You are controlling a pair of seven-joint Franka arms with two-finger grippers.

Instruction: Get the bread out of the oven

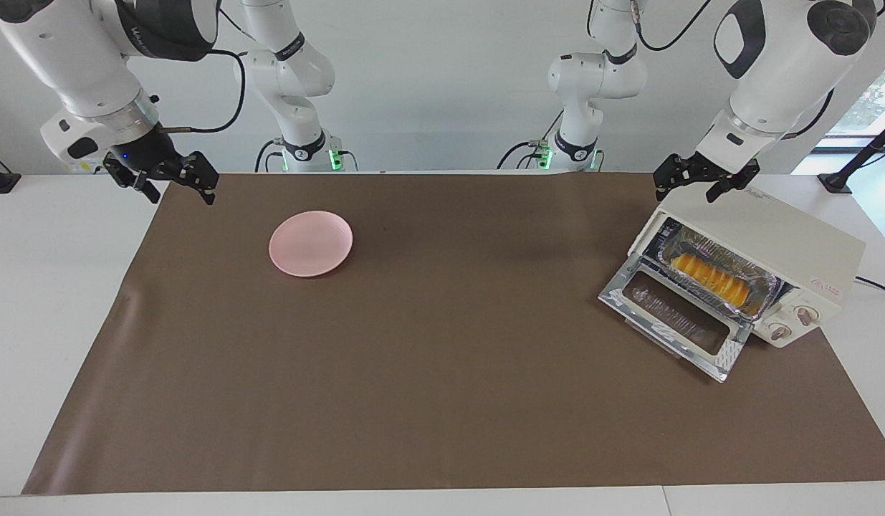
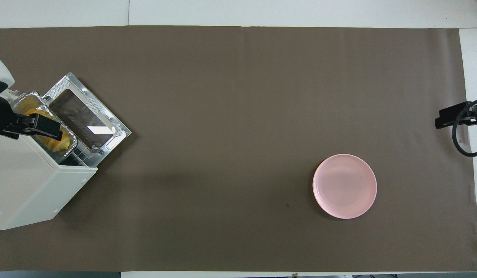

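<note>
The cream-white oven (image 1: 786, 240) stands at the left arm's end of the table, its glass door (image 1: 673, 315) dropped open onto the mat. Inside, the orange-yellow ridged bread (image 1: 709, 279) lies in a crinkled foil tray (image 1: 763, 292). My left gripper (image 1: 687, 193) hangs open above the oven's top edge, touching nothing. From overhead it covers part of the bread (image 2: 64, 143) and the oven (image 2: 29, 185). My right gripper (image 1: 183, 195) waits open and empty over the mat's edge at the right arm's end.
A round pink plate (image 1: 311, 243) lies on the brown mat (image 1: 442, 373) toward the right arm's end, seen also from overhead as the plate (image 2: 344, 186). The white table (image 1: 48, 287) shows around the mat's edges.
</note>
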